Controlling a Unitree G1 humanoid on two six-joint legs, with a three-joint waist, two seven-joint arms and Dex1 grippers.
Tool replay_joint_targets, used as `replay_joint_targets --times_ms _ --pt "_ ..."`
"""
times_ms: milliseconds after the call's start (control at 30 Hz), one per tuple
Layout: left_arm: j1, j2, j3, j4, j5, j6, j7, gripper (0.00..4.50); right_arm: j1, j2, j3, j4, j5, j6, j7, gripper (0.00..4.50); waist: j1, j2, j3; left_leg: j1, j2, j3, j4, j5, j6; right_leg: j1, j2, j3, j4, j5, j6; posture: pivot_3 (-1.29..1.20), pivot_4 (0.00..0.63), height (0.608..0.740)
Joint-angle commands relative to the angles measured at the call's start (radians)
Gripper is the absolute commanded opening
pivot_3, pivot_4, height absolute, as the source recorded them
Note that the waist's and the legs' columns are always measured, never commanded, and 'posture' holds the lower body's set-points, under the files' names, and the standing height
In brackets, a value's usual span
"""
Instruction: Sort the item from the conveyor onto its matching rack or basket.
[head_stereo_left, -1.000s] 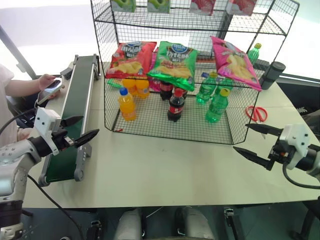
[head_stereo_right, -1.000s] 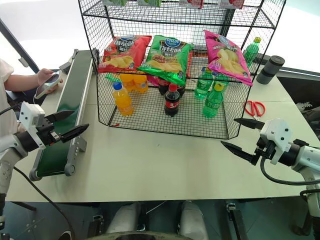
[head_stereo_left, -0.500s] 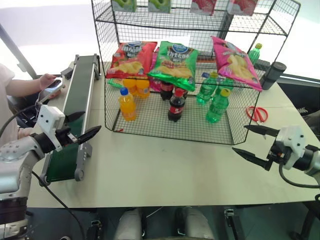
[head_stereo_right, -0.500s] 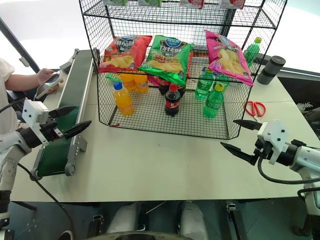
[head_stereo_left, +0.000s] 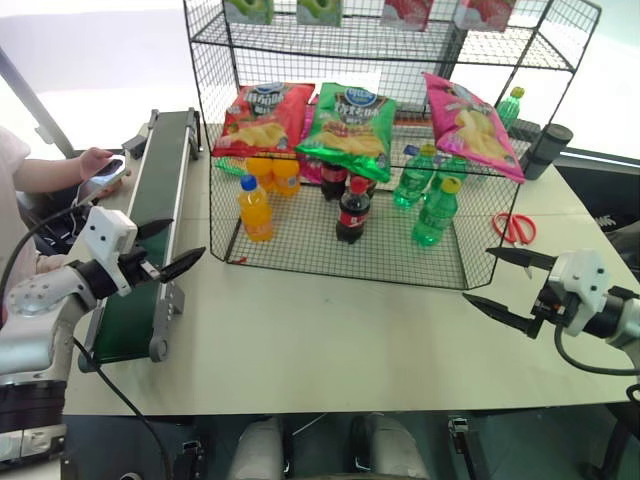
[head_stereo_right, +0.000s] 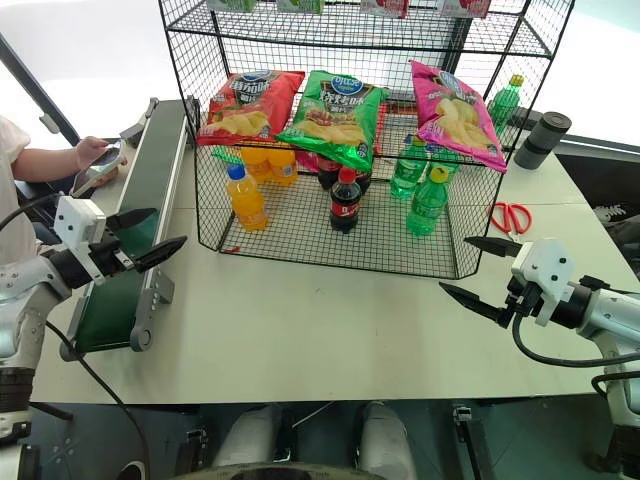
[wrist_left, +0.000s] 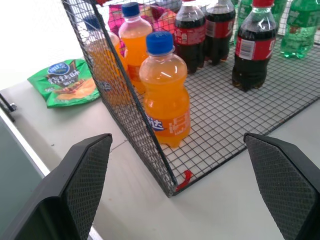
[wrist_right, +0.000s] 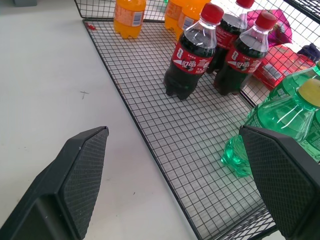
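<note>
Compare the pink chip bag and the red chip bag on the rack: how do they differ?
The pink bag lies at the right end of the rack's middle tier; the red bag lies at the left end. The pink bag's lower edge hangs past the shelf front above green bottles; the red bag sits above orange bottles. Both lie face up, tilted forward.

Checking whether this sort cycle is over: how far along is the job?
Done: the pink chip bag lies on the black wire rack. In hand: nothing; left gripper and right gripper hang open. Left: nothing visible on the conveyor.
</note>
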Motion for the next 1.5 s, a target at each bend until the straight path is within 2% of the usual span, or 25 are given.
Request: replay_joint_targets --times_ms 33,733,1500 --pt "-0.019 0.003 0.009 0.000 0.000 -0.026 -0.004 4.50 0.011 -0.014 -0.030 -0.013 0.004 -0.019 0.002 4.37 0.000 0.000 0.000 0.000 0.000 0.000 0.000 0.000 0.000 0.000 0.000 0.000 0.000 0.000 0.000 0.00 0.150 0.740" --pt "-0.129 -0.011 -0.054 0.113 0.023 -0.068 -0.048 4.50 0.111 -0.004 -0.072 -0.082 0.011 -0.024 -0.033 4.37 -0.001 -0.001 0.000 0.001 0.000 0.000 0.000 0.000 -0.001 0.000 0.000 0.000 0.001 0.000 0.000 0.00 0.150 0.740" --pt "-0.149 -0.041 -0.085 0.133 0.028 -0.077 -0.065 4.50 0.155 -0.010 -0.107 -0.126 0.020 -0.002 -0.039 4.37 0.000 -0.001 0.000 0.001 0.000 0.000 0.000 0.000 -0.001 0.001 0.000 0.000 0.001 0.000 0.000 0.00 0.150 0.740"
